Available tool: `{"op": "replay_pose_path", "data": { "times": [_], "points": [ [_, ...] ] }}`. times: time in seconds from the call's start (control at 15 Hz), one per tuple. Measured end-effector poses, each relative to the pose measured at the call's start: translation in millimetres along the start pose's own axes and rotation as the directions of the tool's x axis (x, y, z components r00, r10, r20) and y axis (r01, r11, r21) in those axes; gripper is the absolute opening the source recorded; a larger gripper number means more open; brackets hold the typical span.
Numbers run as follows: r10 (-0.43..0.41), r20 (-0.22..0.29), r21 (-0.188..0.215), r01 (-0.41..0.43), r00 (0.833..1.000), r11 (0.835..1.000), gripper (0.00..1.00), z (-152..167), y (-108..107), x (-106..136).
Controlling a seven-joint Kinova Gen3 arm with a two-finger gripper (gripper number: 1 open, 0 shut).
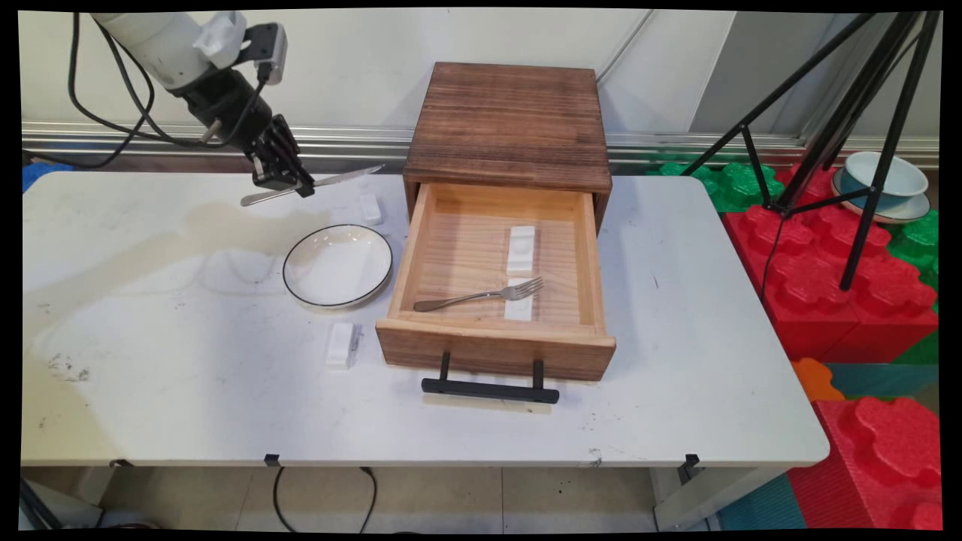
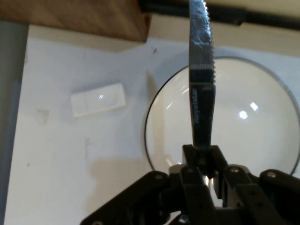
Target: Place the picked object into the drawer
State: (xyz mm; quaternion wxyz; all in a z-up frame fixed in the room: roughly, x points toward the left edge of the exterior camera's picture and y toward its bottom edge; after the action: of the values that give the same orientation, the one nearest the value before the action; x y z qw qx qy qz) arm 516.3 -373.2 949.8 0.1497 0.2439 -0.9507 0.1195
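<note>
White table: jaws clamp knife (above plate).

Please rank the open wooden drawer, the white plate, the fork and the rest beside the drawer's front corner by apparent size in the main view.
1. Wooden drawer, clearly largest.
2. White plate.
3. Fork: about as long as the plate is wide, but far slimmer.
4. Small white rest, smallest.

Bare table lies open left of the plate, while on the right the open drawer with its fork and the wooden box behind it block passage, small white blocks flanking the plate.
</note>
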Motion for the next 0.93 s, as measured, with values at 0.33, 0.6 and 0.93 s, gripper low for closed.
{"op": "replay_pose_path", "data": {
  "times": [0.33, 0.6, 0.93],
  "points": [
    [0.011, -0.053, -0.015, -0.012, 0.999, 1.000, 0.00, -19, 16, 21],
    [0.017, -0.117, -0.024, -0.020, 0.993, 1.000, 0.00, -33, 31, 49],
    [0.017, -0.184, -0.036, -0.024, 0.983, 0.999, 0.00, -42, 46, 80]
  ]
}}
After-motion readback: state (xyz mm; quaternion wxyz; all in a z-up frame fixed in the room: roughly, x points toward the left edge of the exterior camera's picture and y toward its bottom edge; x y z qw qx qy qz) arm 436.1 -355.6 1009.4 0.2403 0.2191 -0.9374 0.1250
